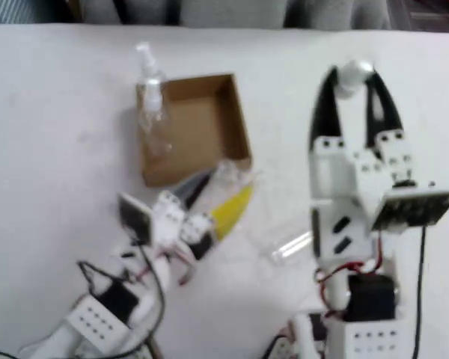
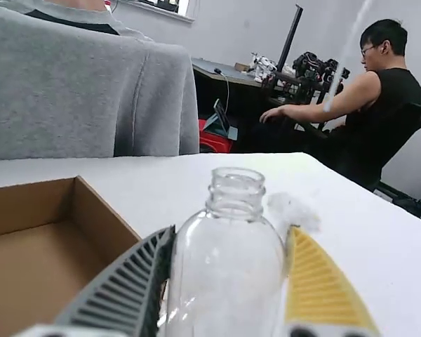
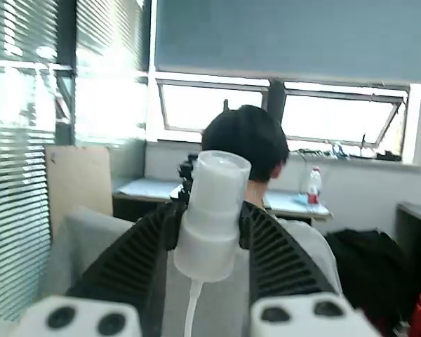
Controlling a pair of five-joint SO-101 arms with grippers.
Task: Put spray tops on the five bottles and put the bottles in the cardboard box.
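Your left gripper (image 2: pixel 231 242) pinches an uncapped clear bottle (image 2: pixel 228 270) around its body, grey finger on one side and yellow on the other, leaving the neck free. The bottle sits just beside the cardboard box (image 2: pixel 28 239). Your right gripper (image 3: pixel 209 226) clamps a white spray top (image 3: pixel 212 200) by its collar, well apart from the bottle, with its thin dip tube hanging below.

The bottle looks light, smooth and easily squashed, so hold its body gently. The tube looks bendy, so guide it into the neck first.

A capped bottle (image 1: pixel 151 93) stands at the box's left edge. A clear piece (image 1: pixel 290 245), perhaps another bottle, lies on the table (image 1: pixel 60 112) between the arms.
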